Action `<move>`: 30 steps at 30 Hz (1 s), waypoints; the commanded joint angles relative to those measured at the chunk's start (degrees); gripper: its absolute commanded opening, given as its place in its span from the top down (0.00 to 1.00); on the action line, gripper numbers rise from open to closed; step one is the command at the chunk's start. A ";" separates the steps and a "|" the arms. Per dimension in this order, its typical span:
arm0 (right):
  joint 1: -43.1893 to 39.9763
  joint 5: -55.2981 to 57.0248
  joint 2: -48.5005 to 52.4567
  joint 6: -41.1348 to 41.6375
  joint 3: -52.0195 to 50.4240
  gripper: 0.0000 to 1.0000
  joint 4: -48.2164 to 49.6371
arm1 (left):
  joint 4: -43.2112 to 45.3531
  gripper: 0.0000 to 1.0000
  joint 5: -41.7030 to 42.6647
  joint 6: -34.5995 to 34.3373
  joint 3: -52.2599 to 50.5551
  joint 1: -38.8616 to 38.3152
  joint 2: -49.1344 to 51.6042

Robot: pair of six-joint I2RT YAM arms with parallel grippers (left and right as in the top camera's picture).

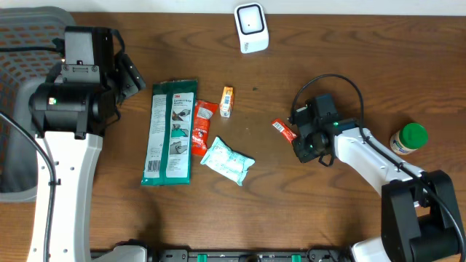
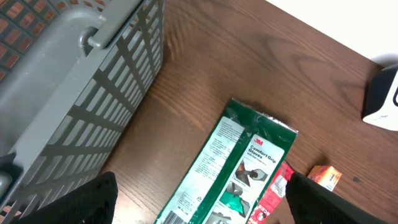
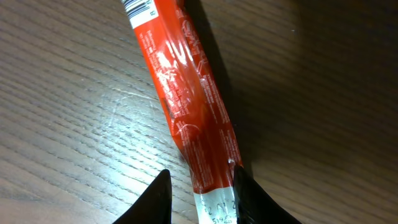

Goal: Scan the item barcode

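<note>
A slim red stick packet (image 1: 283, 129) (image 3: 186, 99) lies on the wooden table, with a barcode at its far end. My right gripper (image 1: 295, 138) (image 3: 202, 180) straddles the packet's near white end. Its right finger touches the packet's edge, while a narrow gap shows beside the left finger (image 3: 158, 196), so it is open. The white scanner (image 1: 251, 28) (image 2: 380, 99) stands at the table's back edge. My left gripper (image 1: 131, 76) (image 2: 199, 208) hovers wide open above the table, holding nothing, near the green package's upper end.
A green 3M glove package (image 1: 171, 131) (image 2: 236, 162), another red packet (image 1: 202, 127), a small orange box (image 1: 226, 101) and a teal wipes pack (image 1: 227, 161) lie centre-left. A green-lidded jar (image 1: 408, 140) stands at the right. A grey basket (image 1: 22, 44) (image 2: 62, 81) is at the far left.
</note>
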 commanded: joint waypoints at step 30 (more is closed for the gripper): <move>0.46 -7.26 0.09 -2.71 -4.46 0.99 4.26 | -0.17 0.13 -0.72 0.11 0.92 0.24 0.20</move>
